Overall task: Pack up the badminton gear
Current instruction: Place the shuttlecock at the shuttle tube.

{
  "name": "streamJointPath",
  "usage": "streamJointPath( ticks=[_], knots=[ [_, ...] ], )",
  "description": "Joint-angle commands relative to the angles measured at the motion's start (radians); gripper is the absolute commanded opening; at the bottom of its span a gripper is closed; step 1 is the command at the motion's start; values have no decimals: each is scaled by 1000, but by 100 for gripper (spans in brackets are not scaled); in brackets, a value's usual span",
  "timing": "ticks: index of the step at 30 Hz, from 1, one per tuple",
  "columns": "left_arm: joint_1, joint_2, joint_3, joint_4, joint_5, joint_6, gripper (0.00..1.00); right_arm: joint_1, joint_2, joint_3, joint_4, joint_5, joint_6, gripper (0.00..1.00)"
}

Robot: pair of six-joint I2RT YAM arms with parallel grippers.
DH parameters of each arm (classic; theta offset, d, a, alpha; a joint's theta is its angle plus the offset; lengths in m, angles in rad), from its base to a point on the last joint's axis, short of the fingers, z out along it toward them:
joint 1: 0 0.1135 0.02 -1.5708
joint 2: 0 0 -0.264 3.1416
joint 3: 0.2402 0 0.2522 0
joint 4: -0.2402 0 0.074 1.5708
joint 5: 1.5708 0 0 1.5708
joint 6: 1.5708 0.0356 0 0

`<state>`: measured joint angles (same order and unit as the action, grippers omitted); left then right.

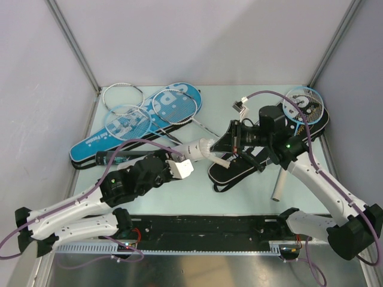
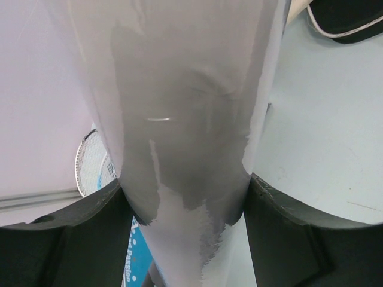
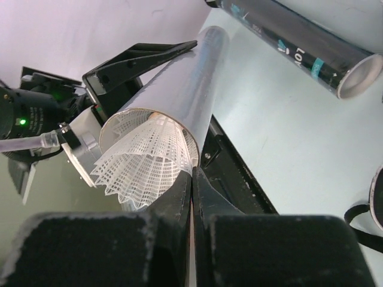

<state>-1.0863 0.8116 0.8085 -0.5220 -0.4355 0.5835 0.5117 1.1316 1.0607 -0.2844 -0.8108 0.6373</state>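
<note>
My left gripper (image 2: 185, 200) is shut on a white shuttle tube (image 2: 185, 107), which lies roughly level over the table's middle (image 1: 200, 148). A white mesh shuttlecock (image 3: 146, 161) sticks halfway out of the tube's open mouth (image 3: 179, 89). My right gripper (image 3: 192, 174) is shut, with its tips against the tube's rim beside the shuttlecock's skirt and nothing visible between them. A black shuttle tube (image 3: 299, 48) lies on the table behind (image 1: 119, 157). Three rackets (image 1: 173, 107) rest on the blue cover (image 1: 131, 128). Another racket (image 1: 304, 106) lies on a black cover at the right.
A black cover (image 1: 236, 173) lies under my right gripper. The white handle of the right-hand racket rests on the table to its right. A small white and black camera mount sits on my right gripper. A black rail (image 1: 203, 230) runs along the near edge, and grey walls close in the sides.
</note>
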Motion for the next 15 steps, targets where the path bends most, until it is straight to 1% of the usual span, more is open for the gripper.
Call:
streamJointPath(
  ticks=[1,7,9,11,15],
  knots=[
    [-20,-6,58,69,42,29,27,68,-6,62,11,152,-34,0],
    [-22,-2,56,69,51,39,27,162,19,137,-58,330,-64,0],
    [-25,0,57,71,51,45,27,173,29,163,-94,363,-80,0],
    [-28,1,55,74,46,49,27,175,40,189,-130,372,-97,2],
    [-33,-5,50,74,38,55,27,170,33,224,-164,365,-106,23]
  ],
)
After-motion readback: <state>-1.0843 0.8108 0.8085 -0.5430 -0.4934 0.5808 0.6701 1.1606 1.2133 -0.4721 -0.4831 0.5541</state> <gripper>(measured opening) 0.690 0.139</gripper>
